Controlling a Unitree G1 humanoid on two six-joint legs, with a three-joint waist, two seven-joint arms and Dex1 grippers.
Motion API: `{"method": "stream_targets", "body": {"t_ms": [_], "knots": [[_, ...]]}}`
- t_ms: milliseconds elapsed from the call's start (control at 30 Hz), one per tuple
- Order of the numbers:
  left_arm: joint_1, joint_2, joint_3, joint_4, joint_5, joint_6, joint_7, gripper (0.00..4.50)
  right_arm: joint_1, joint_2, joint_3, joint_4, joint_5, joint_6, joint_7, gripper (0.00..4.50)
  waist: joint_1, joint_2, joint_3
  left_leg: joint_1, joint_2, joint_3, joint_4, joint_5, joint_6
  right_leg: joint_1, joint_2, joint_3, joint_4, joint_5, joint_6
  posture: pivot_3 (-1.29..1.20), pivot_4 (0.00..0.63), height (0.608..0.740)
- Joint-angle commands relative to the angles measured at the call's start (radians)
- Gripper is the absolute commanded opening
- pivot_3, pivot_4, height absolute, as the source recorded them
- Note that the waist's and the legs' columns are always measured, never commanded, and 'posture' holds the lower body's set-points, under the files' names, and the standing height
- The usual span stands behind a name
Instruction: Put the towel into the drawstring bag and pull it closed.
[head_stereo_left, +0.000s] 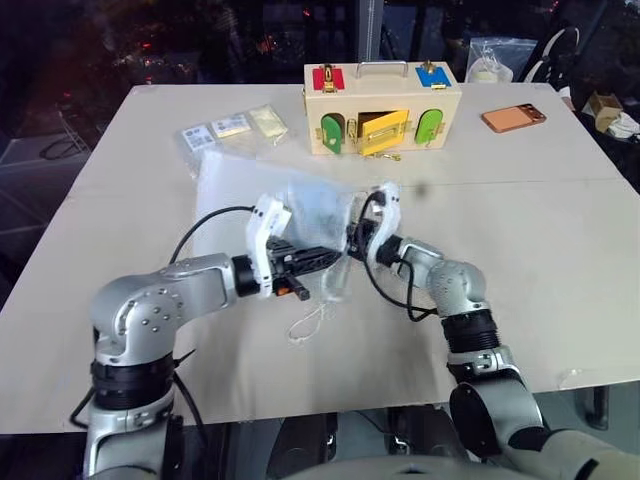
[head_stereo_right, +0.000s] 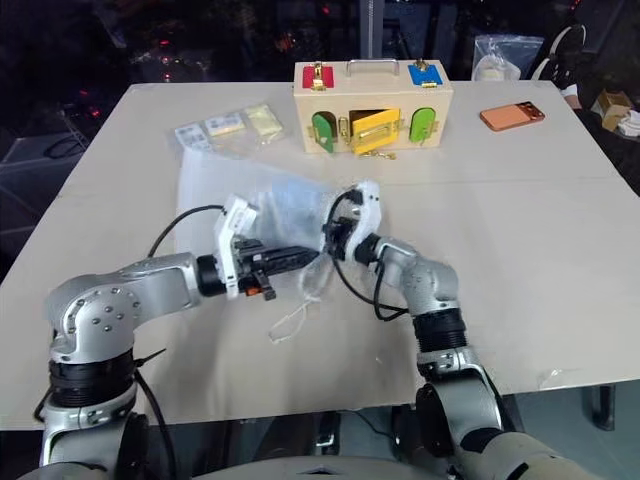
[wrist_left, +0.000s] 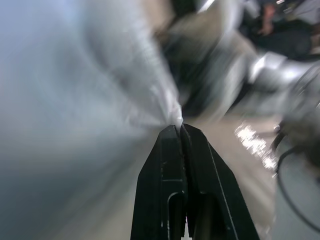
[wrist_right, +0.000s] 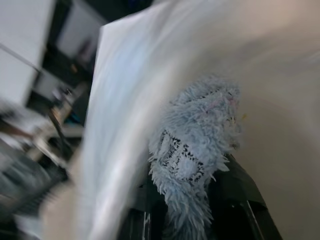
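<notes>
The towel, a fluffy light blue cloth, is clamped between the right gripper's two black fingers in the right wrist view, its pile bulging out above them and a pale sheet of the drawstring bag sweeping just beside it; that hold looks meant for feeding the cloth through the bag's mouth. In the left wrist view the left gripper has its fingers pressed fully together on a thin fold of the bag's white mesh, a pinch that seems intended to keep the mouth lifted and steady while the other arm works. In the left eye view the bag hangs raised off the table between the two grippers, nearer the robot than the wooden latch box, with the left gripper reaching in from one side and the right gripper meeting it from the other; a bluish patch shows through the mesh, so the towel appears to be at or partly inside the mouth, though how far in I cannot tell. A loose white cord trails from the bag down onto the table, slack, so the closing pull is not yet done. In the right eye view the same arrangement holds, with small clear packets lying beside the latch box and an orange phone on its other side.
</notes>
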Motion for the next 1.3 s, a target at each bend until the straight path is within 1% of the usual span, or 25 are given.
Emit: {"method": "stream_targets", "body": {"t_ms": [33,100,167,233,267,300,333,400,467,533,600,700,767,800,833,900,1033,1100,1133,1167,1233,1300], "knots": [[-0.015,0.010,0.013,-0.012,-0.017,-0.028,-0.005,0.00,0.030,0.009,0.059,0.019,-0.020,-0.038,0.088,0.08,-0.001,0.000,0.000,0.000,0.000,0.000,0.000,0.000,0.000,0.000,0.001,0.000,0.000,0.001,0.001,0.00,0.150,0.740],[-0.007,0.032,0.016,0.002,-0.003,-0.035,-0.012,0.00,0.048,0.000,0.048,0.032,-0.043,-0.066,0.080,0.08,-0.001,0.000,0.000,0.000,0.001,0.000,-0.001,0.000,0.000,0.000,0.003,-0.001,0.000,0.001,0.003,0.00,0.150,0.740],[0.003,0.055,0.023,0.020,0.010,-0.049,-0.022,0.00,0.071,-0.033,0.022,0.026,-0.048,-0.095,0.102,0.08,-0.001,0.000,0.000,0.001,0.001,-0.001,-0.002,0.000,0.000,0.000,0.004,-0.001,0.000,0.001,0.003,0.00,0.150,0.740],[0.003,0.070,0.026,0.034,0.020,-0.061,-0.027,0.00,0.096,-0.068,0.012,-0.016,-0.030,-0.079,0.137,1.10,0.002,0.000,0.000,0.001,0.001,-0.001,-0.002,0.000,0.000,0.000,0.005,-0.001,0.000,0.001,0.003,0.00,0.150,0.740],[0.003,0.074,0.025,0.038,0.020,-0.065,-0.030,0.00,0.106,-0.081,0.027,-0.039,-0.023,-0.069,0.166,1.41,0.004,0.000,0.000,0.001,0.001,-0.001,-0.002,0.000,0.000,0.000,0.005,-0.001,0.000,0.001,0.003,0.00,0.150,0.740],[0.003,0.077,0.023,0.040,0.020,-0.069,-0.034,0.00,0.111,-0.091,0.059,-0.054,-0.027,-0.062,0.197,1.89,0.005,0.000,0.000,0.000,0.000,-0.001,-0.002,0.000,0.000,0.000,0.005,-0.001,0.000,0.001,0.003,0.00,0.150,0.740],[0.006,0.079,0.018,0.043,0.021,-0.075,-0.040,0.00,0.106,-0.089,0.111,-0.038,-0.064,-0.090,0.221,2.39,0.005,0.000,0.000,0.000,0.000,-0.001,-0.002,0.000,0.000,0.000,0.005,-0.001,0.000,0.001,0.003,0.00,0.150,0.740],[0.011,0.085,0.008,0.044,0.028,-0.086,-0.048,0.00,0.098,-0.085,0.177,-0.004,-0.130,-0.151,0.237,2.39,-0.001,0.000,0.000,0.001,0.000,0.000,-0.002,0.000,0.000,0.000,0.005,-0.001,-0.001,0.001,0.003,0.00,0.150,0.740],[0.015,0.090,0.007,0.043,0.034,-0.093,-0.054,0.00,0.090,-0.099,0.203,0.022,-0.197,-0.231,0.228,2.39,-0.011,0.000,0.000,0.002,0.001,0.001,-0.002,0.000,0.000,0.000,0.007,-0.001,0.000,0.001,0.003,0.00,0.150,0.740],[0.019,0.099,0.014,0.049,0.040,-0.102,-0.064,0.00,0.105,-0.139,0.198,-0.014,-0.228,-0.272,0.228,2.39,-0.012,0.000,0.000,0.002,0.002,-0.001,-0.003,0.001,-0.001,0.000,0.008,-0.001,0.000,0.001,0.003,0.00,0.150,0.740],[0.023,0.106,0.014,0.054,0.047,-0.112,-0.073,0.00,0.123,-0.167,0.177,-0.061,-0.219,-0.266,0.232,2.39,-0.008,0.000,0.000,0.001,0.002,-0.002,-0.003,0.001,-0.002,0.000,0.007,-0.001,0.000,0.001,0.003,0.00,0.150,0.740],[0.021,0.103,0.012,0.060,0.046,-0.119,-0.079,0.00,0.118,-0.191,0.179,-0.073,-0.214,-0.238,0.249,1.58,-0.001,0.000,0.000,0.001,0.001,-0.001,-0.003,0.001,-0.002,0.000,0.007,-0.001,0.000,0.001,0.003,0.00,0.150,0.740],[0.017,0.098,0.004,0.058,0.045,-0.122,-0.083,0.00,0.094,-0.171,0.234,-0.024,-0.255,-0.292,0.274,0.53,0.002,0.000,0.000,0.001,0.001,-0.001,-0.003,0.001,-0.002,0.000,0.006,-0.001,-0.001,0.001,0.003,0.00,0.150,0.740],[0.017,0.098,-0.005,0.056,0.050,-0.127,-0.086,0.00,0.080,-0.151,0.264,0.008,-0.277,-0.324,0.284,0.34,0.001,0.000,0.000,0.001,0.001,-0.001,-0.003,0.001,-0.002,0.000,0.006,-0.001,-0.001,0.001,0.003,0.00,0.150,0.740],[0.017,0.099,-0.015,0.055,0.057,-0.134,-0.091,0.00,0.068,-0.134,0.284,0.035,-0.296,-0.351,0.290,0.01,-0.002,0.000,0.000,0.002,0.001,-0.001,-0.003,0.001,-0.002,0.000,0.007,0.000,0.000,0.001,0.003,0.00,0.150,0.740],[0.018,0.101,-0.024,0.052,0.063,-0.141,-0.097,0.00,0.062,-0.125,0.294,0.051,-0.318,-0.392,0.298,0.01,-0.009,0.000,0.000,0.002,0.002,0.000,-0.003,0.001,-0.002,0.000,0.008,0.000,0.000,0.001,0.002,0.00,0.150,0.740],[0.024,0.126,-0.040,0.056,0.087,-0.169,-0.125,0.00,0.090,-0.185,0.246,-0.004,-0.322,-0.436,0.311,0.01,-0.003,0.000,0.000,0.001,0.002,-0.001,-0.004,0.002,-0.003,-0.001,0.008,-0.001,0.000,0.001,0.002,0.00,0.150,0.740],[0.030,0.143,-0.052,0.062,0.110,-0.192,-0.149,0.00,0.115,-0.226,0.224,-0.067,-0.297,-0.424,0.335,1.06,0.006,0.000,0.001,0.001,0.001,-0.001,-0.004,0.002,-0.003,0.000,0.007,-0.001,-0.001,0.001,0.003,0.00,0.150,0.740],[0.032,0.149,-0.054,0.068,0.117,-0.199,-0.158,0.00,0.125,-0.246,0.222,-0.098,-0.294,-0.419,0.343,1.44,0.008,0.000,0.001,0.000,0.000,-0.001,-0.004,0.002,-0.003,0.000,0.005,-0.001,-0.002,0.001,0.003,0.00,0.150,0.740],[0.031,0.158,-0.056,0.076,0.127,-0.210,-0.169,0.00,0.137,-0.268,0.222,-0.139,-0.295,-0.404,0.343,1.94,0.007,0.000,0.001,0.000,0.000,-0.001,-0.004,0.002,-0.003,0.000,0.004,-0.002,-0.002,0.001,0.003,0.00,0.150,0.740],[0.029,0.179,-0.059,0.094,0.150,-0.237,-0.195,0.00,0.168,-0.317,0.209,-0.253,-0.238,-0.326,0.380,2.83,0.006,0.000,0.001,0.000,0.000,-0.001,-0.004,0.002,-0.003,0.000,0.004,-0.002,-0.002,0.001,0.002,0.00,0.150,0.740],[0.021,0.195,-0.056,0.114,0.161,-0.250,-0.216,0.00,0.193,-0.365,0.194,-0.357,-0.179,-0.262,0.418,2.83,0.005,0.001,0.001,0.001,0.001,-0.001,-0.004,0.002,-0.003,0.000,0.003,-0.002,-0.002,0.001,0.002,0.00,0.150,0.740]]}}
